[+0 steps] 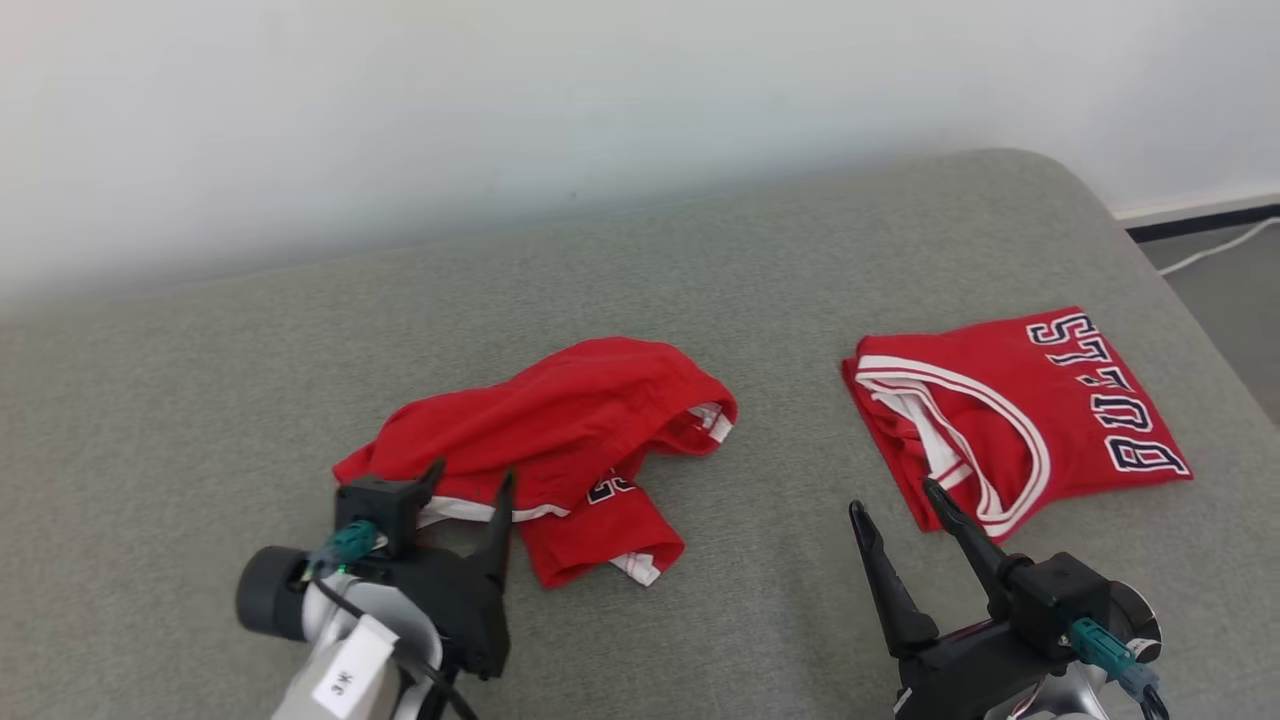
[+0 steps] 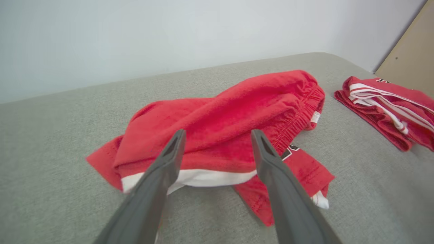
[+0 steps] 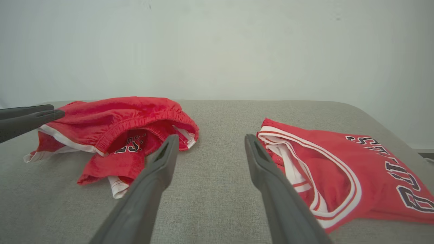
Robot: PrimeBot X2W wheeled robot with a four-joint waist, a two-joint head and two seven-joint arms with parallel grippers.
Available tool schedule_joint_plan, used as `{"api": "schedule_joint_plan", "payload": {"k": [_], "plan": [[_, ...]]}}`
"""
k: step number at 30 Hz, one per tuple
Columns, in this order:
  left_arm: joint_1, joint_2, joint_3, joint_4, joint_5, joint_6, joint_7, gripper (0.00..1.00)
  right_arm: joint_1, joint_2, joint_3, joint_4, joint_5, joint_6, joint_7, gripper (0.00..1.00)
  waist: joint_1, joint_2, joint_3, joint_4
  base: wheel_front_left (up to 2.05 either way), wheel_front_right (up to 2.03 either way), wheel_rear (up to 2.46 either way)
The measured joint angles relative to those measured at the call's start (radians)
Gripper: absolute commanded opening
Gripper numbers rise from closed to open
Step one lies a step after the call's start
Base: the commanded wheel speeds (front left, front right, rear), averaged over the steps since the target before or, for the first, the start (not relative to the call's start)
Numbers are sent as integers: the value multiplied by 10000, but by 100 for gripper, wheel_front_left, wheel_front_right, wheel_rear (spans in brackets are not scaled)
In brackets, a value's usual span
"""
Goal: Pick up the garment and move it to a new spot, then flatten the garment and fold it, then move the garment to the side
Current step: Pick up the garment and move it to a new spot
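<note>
While the crumpled red garment point(image 1: 560, 430) is lying left of the middle of the grey cushion point(image 1: 700, 250), the left gripper point(image 1: 472, 473) is hanging at its near hem. Its two fingers are spreading wide and pinching nothing; whether the tips are touching the cloth cannot be told. The right gripper point(image 1: 893, 498) is likewise gaping and carrying nothing. It is pointing at the bare strip between the two red pieces, and one finger is crossing in front of the near corner of the folded jersey point(image 1: 1020, 410) in the head view.

The cushion's far edge is running along the white wall point(image 1: 500, 100), and its right end is rounding off above the floor point(image 1: 1230, 290), where a white cable point(image 1: 1215, 250) is trailing. Open fabric is spreading behind both pieces, to the left of the garment and between them. The jersey is sitting close to the right edge.

The left fingers are covering part of the white band on the garment's hem. A dark-and-white print is peeking from a fold, too bunched to read. Both arms are being cut off by the head view's bottom edge.

Two red pieces are lying here, one crumpled and one folded. Two grippers are showing two fingers each, and several cables are showing.
</note>
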Motion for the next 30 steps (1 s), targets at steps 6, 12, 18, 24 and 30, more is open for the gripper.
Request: {"api": "schedule_joint_plan", "payload": {"k": [6, 12, 18, 24, 30], "plan": [[-387, -307, -497, -324, 359, -171, 207, 100, -3, 86, 58, 42, 0, 0, -10, 100, 0, 0, 74, -603, 0, 0, 0], [-779, -336, -715, -307, 525, -178, 550, 100, -16, 138, 100, 140, 0, 0, -94, 100, 0, 0, 208, -1311, 0, 0, 0], [-1055, -339, -819, -242, 644, -176, 846, 100, -41, 169, 102, 150, 13, 0, -171, 100, 0, 0, 373, -1936, 0, 0, 0], [-1519, -282, -1049, 36, 1151, -159, 1220, 100, -239, 259, 109, 209, 96, 0, -268, 100, 0, 0, 647, -2618, 0, 0, 0], [-2028, 180, -1210, 474, 1998, 203, 1628, 100, -245, 305, 104, 320, 192, 0, -401, 100, 0, 0, 949, -3145, 0, 0, 0]]}}
